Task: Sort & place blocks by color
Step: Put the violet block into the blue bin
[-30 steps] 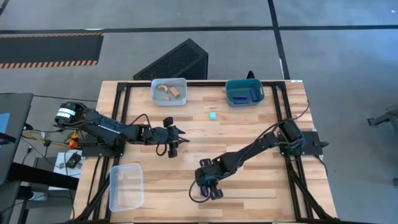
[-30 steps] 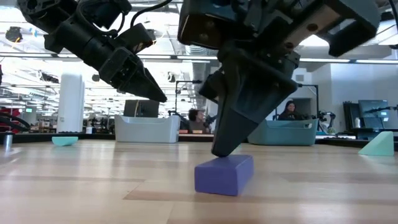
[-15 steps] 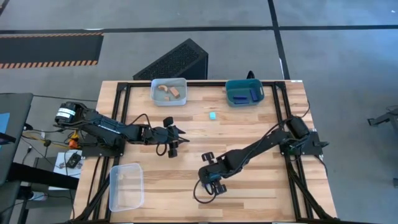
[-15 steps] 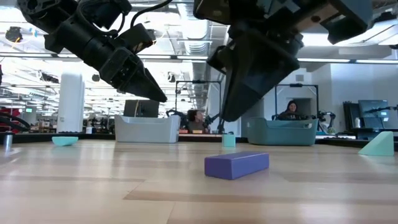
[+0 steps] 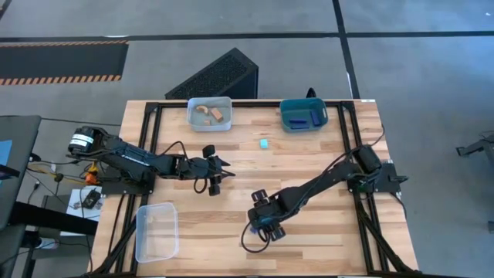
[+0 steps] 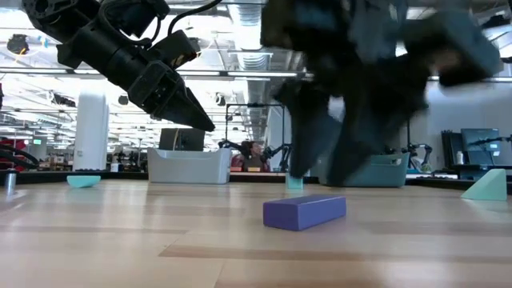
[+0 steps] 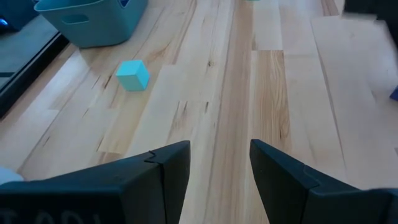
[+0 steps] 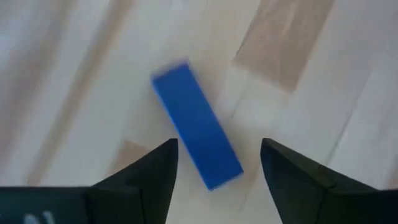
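Observation:
A dark blue bar (image 8: 196, 124) lies flat on the table (image 5: 324, 232) near its front middle, also in the low view (image 6: 304, 212). My right gripper (image 8: 217, 168) hangs open just above it, pointing steeply down, clear of it (image 6: 320, 156). My left gripper (image 5: 220, 179) waits open above the table's left middle (image 7: 219, 168), holding nothing. A little cyan cube (image 5: 264, 144) rests on the table toward the far edge (image 7: 133, 74). Tan wooden pieces lie in the clear bin (image 5: 210, 113) at the far edge.
A teal bin (image 5: 302, 114) holding blue bars stands at the far right. A clear bin (image 5: 157, 232) stands at the near left corner. Black frame rails (image 5: 147, 147) run along the table's sides. Bare wood lies between the two arms.
My right gripper has risen off the blue bar and opened; a second ago its shut fingertips stood on the bar. The bar has turned about a little and now lies flat and free on the table.

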Robot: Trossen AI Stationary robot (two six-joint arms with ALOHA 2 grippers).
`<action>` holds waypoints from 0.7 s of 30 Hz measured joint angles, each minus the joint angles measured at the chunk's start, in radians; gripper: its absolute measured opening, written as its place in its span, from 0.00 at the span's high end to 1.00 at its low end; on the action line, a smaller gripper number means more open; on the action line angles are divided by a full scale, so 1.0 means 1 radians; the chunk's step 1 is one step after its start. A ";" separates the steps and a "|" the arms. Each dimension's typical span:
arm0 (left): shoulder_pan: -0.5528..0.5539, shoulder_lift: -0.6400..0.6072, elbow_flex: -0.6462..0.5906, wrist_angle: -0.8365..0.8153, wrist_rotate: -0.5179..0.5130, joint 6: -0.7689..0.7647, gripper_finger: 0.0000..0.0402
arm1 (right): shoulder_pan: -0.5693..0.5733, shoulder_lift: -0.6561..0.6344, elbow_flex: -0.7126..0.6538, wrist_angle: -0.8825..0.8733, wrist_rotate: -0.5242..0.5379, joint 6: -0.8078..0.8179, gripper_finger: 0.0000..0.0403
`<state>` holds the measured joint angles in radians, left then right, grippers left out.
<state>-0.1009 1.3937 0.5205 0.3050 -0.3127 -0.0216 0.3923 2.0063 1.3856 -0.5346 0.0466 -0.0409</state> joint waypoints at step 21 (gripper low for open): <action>-0.001 0.000 0.000 0.027 -0.132 -0.078 0.61 | -0.031 0.038 -0.022 -0.016 0.009 0.179 0.80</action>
<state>-0.1015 1.3937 0.5201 0.3316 -0.4443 -0.0998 0.3615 2.0446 1.3640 -0.5507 0.0560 0.1384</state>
